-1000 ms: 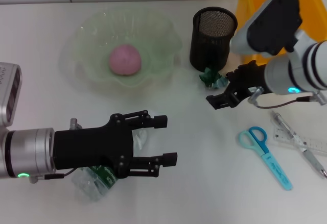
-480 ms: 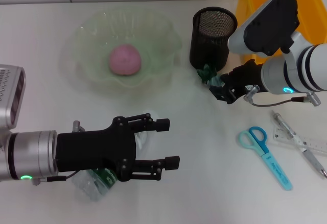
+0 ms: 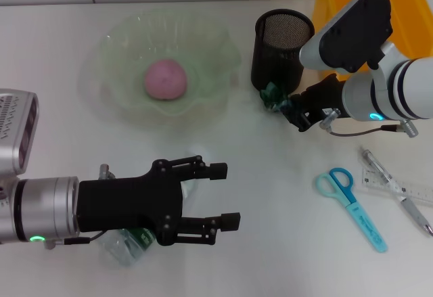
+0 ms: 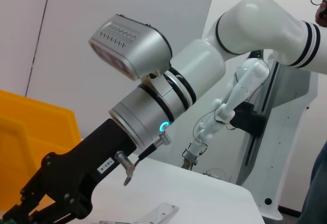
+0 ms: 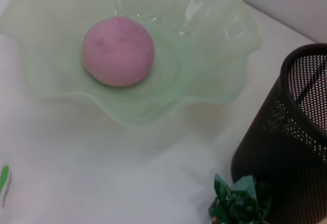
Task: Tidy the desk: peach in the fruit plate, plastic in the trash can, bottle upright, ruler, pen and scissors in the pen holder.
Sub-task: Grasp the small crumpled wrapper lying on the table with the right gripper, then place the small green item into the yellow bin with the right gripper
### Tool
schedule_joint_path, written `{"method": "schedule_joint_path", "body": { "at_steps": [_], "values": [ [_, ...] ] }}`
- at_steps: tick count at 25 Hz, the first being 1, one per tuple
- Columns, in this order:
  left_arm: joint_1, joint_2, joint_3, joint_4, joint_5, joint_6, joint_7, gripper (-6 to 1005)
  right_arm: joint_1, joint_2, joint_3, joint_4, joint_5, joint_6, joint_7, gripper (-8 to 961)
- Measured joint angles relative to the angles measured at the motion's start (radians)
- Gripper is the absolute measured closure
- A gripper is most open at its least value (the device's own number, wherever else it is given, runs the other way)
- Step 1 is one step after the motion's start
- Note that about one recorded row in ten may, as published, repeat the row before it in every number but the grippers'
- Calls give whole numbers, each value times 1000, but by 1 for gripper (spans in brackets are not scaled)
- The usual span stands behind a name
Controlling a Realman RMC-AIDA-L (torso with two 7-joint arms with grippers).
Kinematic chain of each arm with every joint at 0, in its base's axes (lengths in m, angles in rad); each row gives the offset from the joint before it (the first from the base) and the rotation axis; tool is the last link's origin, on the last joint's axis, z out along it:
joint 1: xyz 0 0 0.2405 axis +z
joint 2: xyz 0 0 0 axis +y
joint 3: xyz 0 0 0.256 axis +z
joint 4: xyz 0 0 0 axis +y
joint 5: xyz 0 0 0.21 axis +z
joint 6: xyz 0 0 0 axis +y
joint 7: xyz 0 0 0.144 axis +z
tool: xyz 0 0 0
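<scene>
Two arms out, only the right one is on the job. Right gripper (image 3: 289, 109) sits low on the desk, tips just beside the green plastic wad (image 3: 272, 95), which lies at the foot of the black mesh pen holder (image 3: 281, 49), touching or nearly. Wad is straight ahead of the tips, toward the robot's left. Jaws look parted; can't tell if they've got it yet. Left gripper (image 3: 220, 194) hangs spread wide and empty over the fallen bottle (image 3: 122, 243), much farther from the wad. Peach (image 3: 165, 80) already in the fruit plate (image 3: 216, 43).
</scene>
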State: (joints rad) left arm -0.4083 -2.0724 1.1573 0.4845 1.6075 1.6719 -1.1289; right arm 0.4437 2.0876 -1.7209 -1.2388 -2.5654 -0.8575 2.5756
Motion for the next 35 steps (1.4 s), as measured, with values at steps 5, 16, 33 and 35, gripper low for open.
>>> {"method": "schedule_joint_path", "body": {
  "at_steps": [5, 16, 33, 35],
  "values": [
    [0, 0, 0, -1, 0, 0, 0, 170, 2, 1, -20, 6, 2, 15, 0, 757],
    [6, 1, -1, -3, 0, 0, 4, 170, -64, -2, -24, -103, 4, -2, -3, 935],
    [2, 2, -1, -3, 0, 0, 12, 171, -159, -8, 874, 18, 892, -552, -702, 939],
    [1, 2, -1, -3, 0, 0, 11, 171, -138, -9, 1007, 119, 936, -545, -793, 936]
  ]
}}
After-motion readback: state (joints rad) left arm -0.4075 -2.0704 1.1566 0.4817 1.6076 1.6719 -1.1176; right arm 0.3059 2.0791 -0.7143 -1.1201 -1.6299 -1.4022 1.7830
